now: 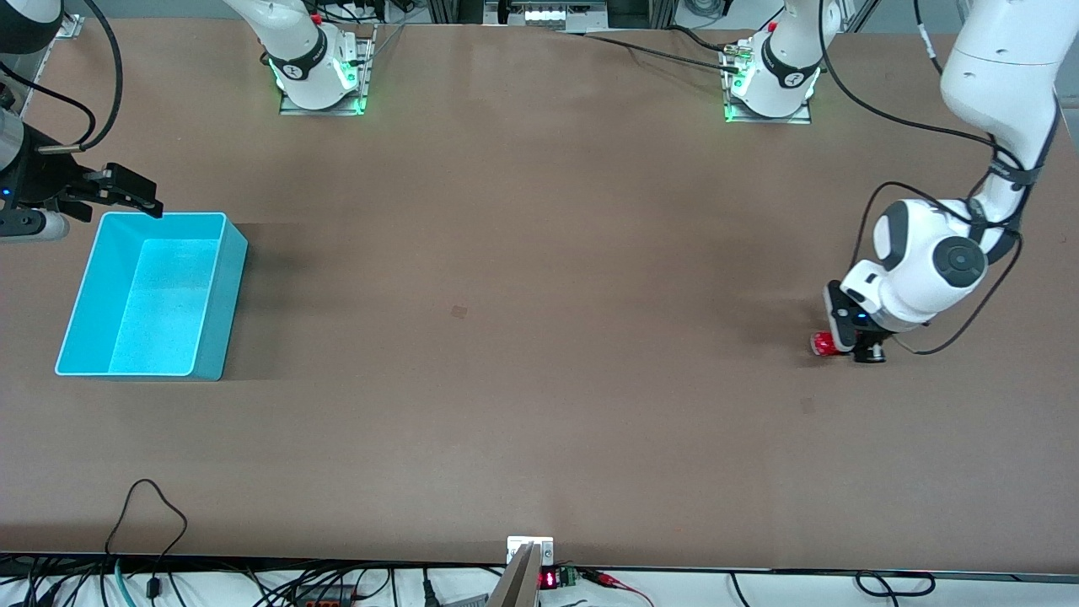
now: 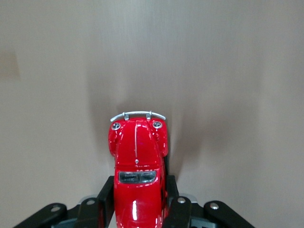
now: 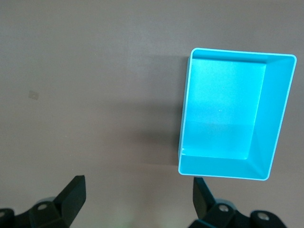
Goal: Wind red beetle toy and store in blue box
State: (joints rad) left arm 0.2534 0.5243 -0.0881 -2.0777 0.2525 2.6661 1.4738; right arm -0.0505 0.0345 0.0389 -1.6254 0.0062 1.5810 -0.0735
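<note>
Left claw is down at the bench near the left arm's end, fingers clamped on the red beetle toy, while the right claw waits spread wide over the right-arm edge, just beside the empty blue box.

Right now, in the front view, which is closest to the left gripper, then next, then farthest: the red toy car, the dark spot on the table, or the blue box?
1. Red toy car: in the left gripper jaws.
2. Dark spot: mid-table.
3. Blue box: at the right arm's end, by the open right gripper.
</note>
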